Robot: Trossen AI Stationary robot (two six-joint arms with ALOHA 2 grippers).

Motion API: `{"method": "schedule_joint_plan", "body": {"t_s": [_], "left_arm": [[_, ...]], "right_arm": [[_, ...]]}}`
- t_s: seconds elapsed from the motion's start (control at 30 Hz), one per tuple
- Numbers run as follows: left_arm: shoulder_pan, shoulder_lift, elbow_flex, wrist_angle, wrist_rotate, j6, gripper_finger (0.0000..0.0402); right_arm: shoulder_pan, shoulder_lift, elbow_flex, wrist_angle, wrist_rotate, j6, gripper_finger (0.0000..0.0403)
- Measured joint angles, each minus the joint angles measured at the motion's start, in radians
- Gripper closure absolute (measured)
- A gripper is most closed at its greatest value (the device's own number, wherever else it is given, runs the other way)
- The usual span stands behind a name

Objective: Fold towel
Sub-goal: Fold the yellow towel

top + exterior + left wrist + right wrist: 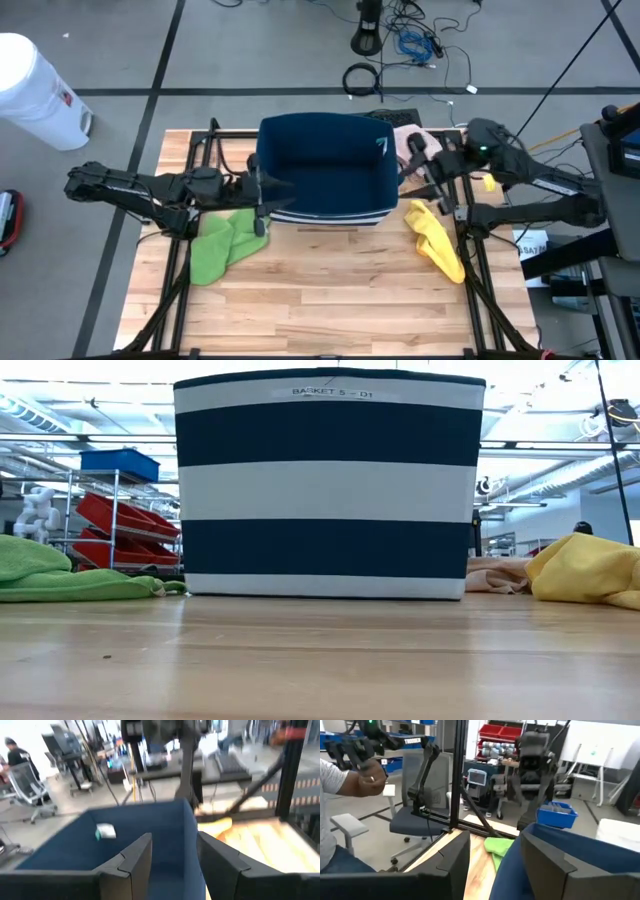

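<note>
On the pale wooden plank desk (330, 300) a crumpled lime-green cloth towel (222, 243) lay at about eight o'clock from the basket, just off its near-left corner; in the low view it sat flat at the far left. The left gripper (262, 200) reached in from nine o'clock, and in the left wrist view its jaws stood apart, reaching over the basket's left rim, the near wall showing between them.

At the desk's middle stood the navy-and-white striped fabric basket (330, 165), upright, its open mouth showing a dark blue interior with a small white tag on the inner wall. In the low view its banded front filled the centre, with a printed label near the rim.

At three o'clock from the basket, the right gripper (415, 160) met the right wall; the right wrist view showed its jaws apart with the blue rim between them. Under that arm lay a pale pink cloth (408, 142), touching the basket's far-right corner. At four o'clock a bunched yellow cloth towel (435, 235) lay just beside the basket.

A person's hand (370, 777) showed beyond the desk.
</note>
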Motion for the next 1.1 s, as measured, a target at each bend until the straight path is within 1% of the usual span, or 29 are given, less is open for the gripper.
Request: {"method": "schedule_joint_plan", "body": {"t_s": [0.1,0.2,0.3,0.4,0.5,0.57,0.63,0.77,0.87,0.97,1.03,1.1], "left_arm": [[-0.005,0.0,0.0,0.109,0.034,0.032,0.0239],[-0.037,0.0,0.0,0.216,0.092,0.121,0.0239],[-0.079,-0.001,0.0,0.291,0.12,0.211,0.0239],[-0.11,-0.002,0.0,0.267,0.156,0.219,0.0239],[-0.132,-0.002,0.0,0.17,0.223,0.125,0.0239],[-0.15,-0.003,0.0,0.098,0.275,0.049,0.0239],[-0.174,-0.004,0.0,0.036,0.302,-0.018,0.0239],[-0.225,-0.004,0.0,-0.046,0.305,-0.096,0.0239],[-0.246,-0.004,0.0,-0.111,0.303,-0.152,0.0239],[-0.244,-0.003,0.0,-0.195,0.297,-0.211,0.0239],[-0.244,0.0,0.0,-0.26,0.273,-0.245,0.0239],[-0.244,0.014,0.0,-0.31,0.249,-0.271,0.0239]], "right_arm": [[0.034,0.043,0.0,0.093,-0.002,-0.036,0.0241],[0.079,0.069,0.0,0.212,-0.002,-0.077,0.0241],[0.124,0.073,0.0,0.34,-0.003,-0.086,0.0241],[0.166,0.048,0.0,0.398,-0.003,-0.071,0.0241],[0.195,0.005,0.0,0.376,-0.003,-0.014,0.0241],[0.209,-0.032,0.0,0.319,-0.007,0.027,0.0241],[0.217,-0.064,0.0,0.24,-0.026,0.059,0.0241],[0.229,-0.107,0.0,0.033,-0.026,0.12,0.0241],[0.236,-0.114,0.0,-0.139,-0.02,0.169,0.0241],[0.253,-0.1,0.0,-0.325,0.036,0.209,0.0241],[0.269,-0.082,0.0,-0.449,0.085,0.232,0.0241],[0.284,-0.064,0.0,-0.552,0.112,0.255,0.0241]]}}
